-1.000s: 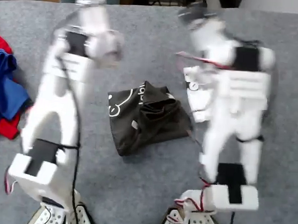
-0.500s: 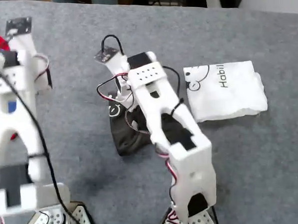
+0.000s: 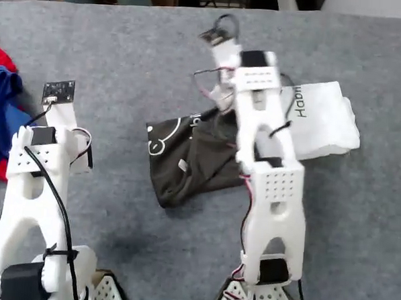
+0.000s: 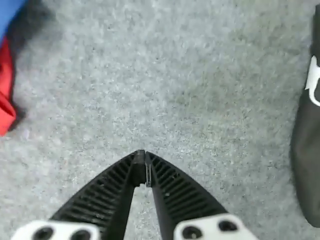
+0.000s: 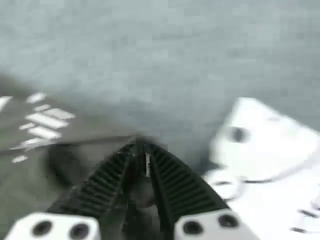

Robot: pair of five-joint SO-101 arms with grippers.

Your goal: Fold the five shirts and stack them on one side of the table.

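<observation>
Grey felt covers the bench [image 3: 139,46], and its far edge meets a dark strip of room too dim to make out.

A black shirt [image 3: 186,163] lies roughly folded near the middle, white print showing on its upper fold. Its right side is hidden under the right arm [image 3: 267,167], which stretches over it. A white shirt [image 3: 326,123], folded into a neat block, sits just beside the black one on the far right, and the arm also covers its near-left corner. At the left edge a blue shirt [image 3: 3,119] is heaped on a red shirt [image 3: 0,59]. Both are cut off by the frame, so their full shape cannot be told.

The left arm [image 3: 34,181] stands over bare felt between that heap and the black shirt. In its wrist view the left pincer [image 4: 141,170] is clenched on nothing, its tips meeting above the felt.

The right wrist view is smeared. The right pincer [image 5: 142,155] has its tips pressed together over the seam where dark cloth meets the white shirt. Whether any fabric is caught between them cannot be told.
</observation>
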